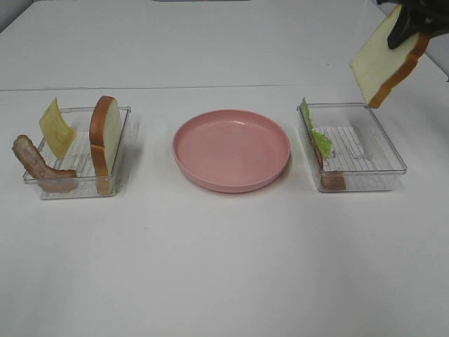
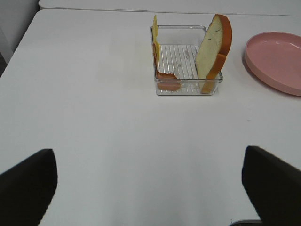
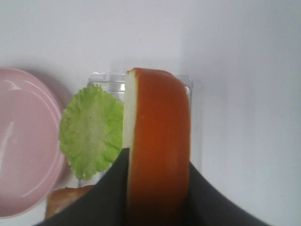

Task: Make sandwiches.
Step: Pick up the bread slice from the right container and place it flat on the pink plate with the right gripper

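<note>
Right end effector (image 1: 410, 28) clamping 1 bread slice (image 1: 382, 60) — aloft near tray (image 1: 365, 181), left end effector (image 2: 150, 193) spread wide

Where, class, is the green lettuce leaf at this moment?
Exterior high view, right side: the lettuce leaf stands in the right clear tray, against its wall nearest the pink plate.

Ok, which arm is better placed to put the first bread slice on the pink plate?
Right: the right end effector holds a bread slice lifted above its tray; the left end effector is open and empty.
</note>
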Action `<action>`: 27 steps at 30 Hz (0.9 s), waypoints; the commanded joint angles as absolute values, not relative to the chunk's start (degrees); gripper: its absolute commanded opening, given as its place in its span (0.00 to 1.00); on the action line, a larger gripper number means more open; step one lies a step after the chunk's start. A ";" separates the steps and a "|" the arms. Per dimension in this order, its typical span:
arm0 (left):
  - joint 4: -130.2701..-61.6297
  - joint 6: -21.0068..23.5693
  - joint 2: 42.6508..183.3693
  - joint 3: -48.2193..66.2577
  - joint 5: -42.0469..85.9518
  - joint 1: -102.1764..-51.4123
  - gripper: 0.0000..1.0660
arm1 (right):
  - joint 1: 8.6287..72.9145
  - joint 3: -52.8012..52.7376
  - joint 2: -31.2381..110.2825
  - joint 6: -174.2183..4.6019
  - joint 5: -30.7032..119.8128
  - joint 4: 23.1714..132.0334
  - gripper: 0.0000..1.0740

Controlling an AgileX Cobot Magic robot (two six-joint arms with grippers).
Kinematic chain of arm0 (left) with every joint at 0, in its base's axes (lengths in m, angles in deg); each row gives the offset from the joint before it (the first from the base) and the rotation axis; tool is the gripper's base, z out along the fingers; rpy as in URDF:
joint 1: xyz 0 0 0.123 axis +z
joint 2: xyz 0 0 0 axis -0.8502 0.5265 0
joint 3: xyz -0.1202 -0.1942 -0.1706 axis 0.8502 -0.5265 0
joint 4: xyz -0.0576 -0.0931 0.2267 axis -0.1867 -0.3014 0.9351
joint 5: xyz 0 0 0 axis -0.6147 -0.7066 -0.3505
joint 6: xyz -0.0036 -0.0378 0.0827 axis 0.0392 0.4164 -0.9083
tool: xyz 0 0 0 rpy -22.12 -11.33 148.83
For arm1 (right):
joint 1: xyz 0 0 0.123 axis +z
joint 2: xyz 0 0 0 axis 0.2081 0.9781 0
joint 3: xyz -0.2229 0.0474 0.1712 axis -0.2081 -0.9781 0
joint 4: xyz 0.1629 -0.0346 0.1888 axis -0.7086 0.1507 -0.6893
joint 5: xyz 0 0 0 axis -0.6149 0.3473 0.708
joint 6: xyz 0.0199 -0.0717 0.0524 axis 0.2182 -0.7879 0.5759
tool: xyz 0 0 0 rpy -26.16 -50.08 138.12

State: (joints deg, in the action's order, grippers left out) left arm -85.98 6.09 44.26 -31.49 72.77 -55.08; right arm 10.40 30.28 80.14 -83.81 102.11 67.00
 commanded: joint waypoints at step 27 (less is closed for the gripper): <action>-86.27 6.15 43.51 -31.60 72.32 -55.02 0.94 | 38.02 30.62 89.31 -75.15 90.31 59.84 0.00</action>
State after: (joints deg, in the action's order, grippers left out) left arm -85.98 6.09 44.26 -31.49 72.77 -55.08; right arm 37.79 30.28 89.14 -75.73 91.22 60.18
